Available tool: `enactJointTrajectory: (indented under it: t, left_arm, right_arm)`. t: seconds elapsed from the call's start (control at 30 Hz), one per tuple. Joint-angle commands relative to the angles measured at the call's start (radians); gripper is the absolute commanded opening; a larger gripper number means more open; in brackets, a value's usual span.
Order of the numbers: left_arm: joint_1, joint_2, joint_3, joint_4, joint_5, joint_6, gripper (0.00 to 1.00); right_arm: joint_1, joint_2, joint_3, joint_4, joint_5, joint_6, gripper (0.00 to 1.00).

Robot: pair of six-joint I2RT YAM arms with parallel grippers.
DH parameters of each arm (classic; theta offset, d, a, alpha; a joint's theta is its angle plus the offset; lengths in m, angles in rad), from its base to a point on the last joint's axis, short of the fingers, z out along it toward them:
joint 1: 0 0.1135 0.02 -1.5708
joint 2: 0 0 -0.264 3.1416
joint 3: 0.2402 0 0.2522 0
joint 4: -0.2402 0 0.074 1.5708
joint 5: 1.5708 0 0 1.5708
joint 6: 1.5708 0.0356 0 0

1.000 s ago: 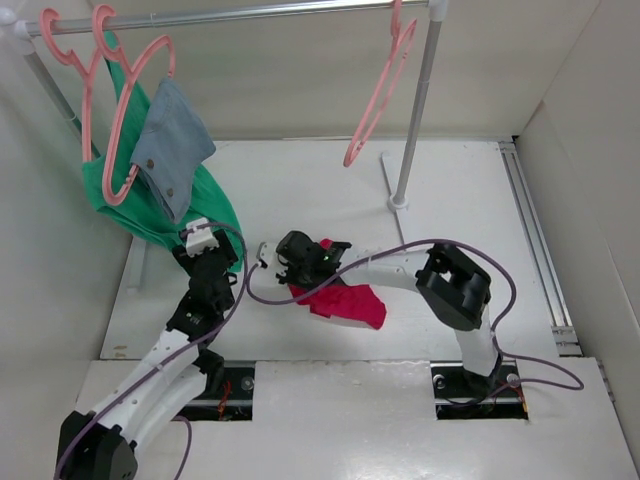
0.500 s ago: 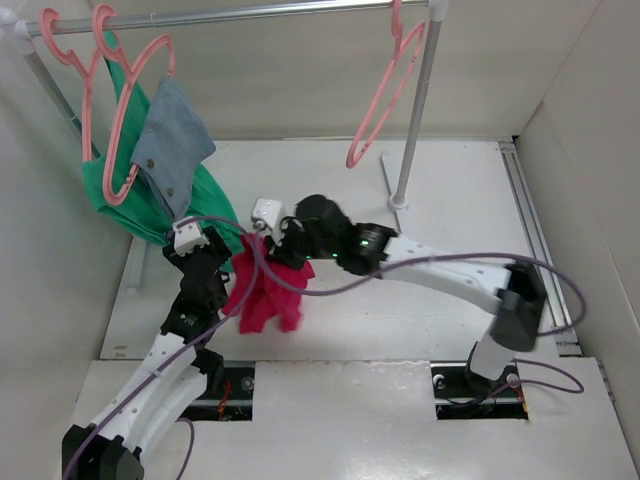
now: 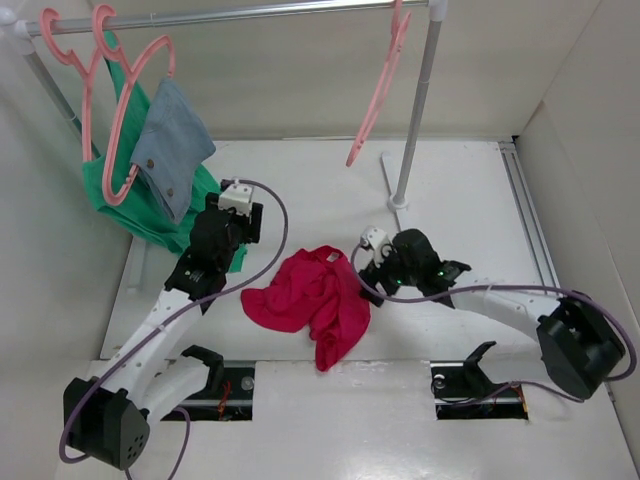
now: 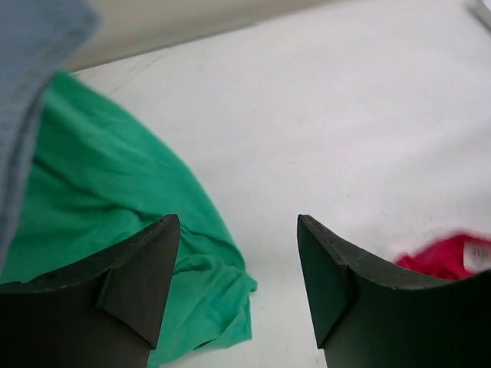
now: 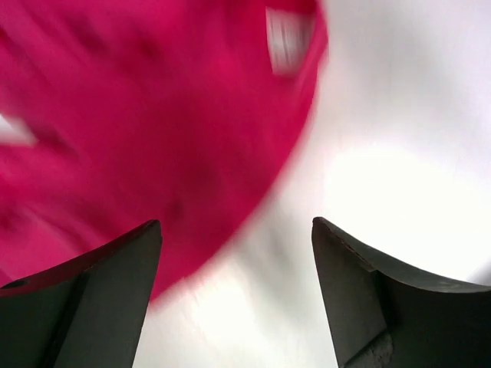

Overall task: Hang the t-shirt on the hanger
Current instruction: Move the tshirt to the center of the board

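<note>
Lying crumpled just ahead of the right gripper (image 5: 234, 253), whose jaws stand wide apart and empty, is one crimson-red soft fabric t-shirt (image 3: 315, 300), its white neck label (image 5: 288, 29) showing. The left gripper (image 4: 238, 245), partly open and empty, has the shirt at its right. Beyond both grippers, one bare salmon-pink plastic hanger (image 3: 377, 95) hangs from a metal rail (image 3: 250, 12).

We take this for a robot lab test cell: plain white walls (image 3: 300, 80) box in a white table (image 3: 460, 190), a left arm (image 3: 160, 320) and right arm (image 3: 500, 300) are bolted at its near edge trailing purple cables (image 3: 286, 222), and a clothes rail (image 3: 250, 13) stands on it.
</note>
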Motion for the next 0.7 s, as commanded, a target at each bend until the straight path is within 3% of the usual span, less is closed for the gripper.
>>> enactJointTrajectory:
  t: [0.0, 0.13, 0.27, 0.37, 0.47, 0.53, 0.67]
  left_arm:
    - [-0.027, 0.008, 0.042, -0.142, 0.253, 0.166, 0.59]
    - [-0.067, 0.008, 0.0, -0.211, 0.409, 0.297, 0.69]
    - [-0.067, 0.026, -0.101, -0.161, 0.457, 0.372, 0.8]
    - [-0.067, 0.072, -0.158, -0.12, 0.51, 0.43, 0.88]
    - [-0.067, 0.158, -0.158, -0.098, 0.552, 0.484, 0.89]
    - [-0.067, 0.169, -0.17, -0.124, 0.625, 0.591, 0.96]
    - [-0.076, 0.181, -0.207, -0.141, 0.682, 0.699, 0.97]
  right_arm:
    - [-0.052, -0.141, -0.082, 0.011, -0.044, -0.019, 0.84]
    - [-0.031, -0.233, -0.073, -0.017, 0.057, 0.024, 0.83]
    - [0.04, -0.199, 0.022, -0.028, 0.169, 0.077, 0.81]
    - [0.084, -0.071, 0.104, -0.018, 0.18, 0.077, 0.8]
    - [0.084, 0.086, 0.202, -0.028, 0.134, 0.059, 0.79]
    - [0.084, 0.15, 0.249, -0.041, 0.134, 0.036, 0.79]
    - [0.045, 0.303, 0.366, -0.041, 0.082, -0.027, 0.77]
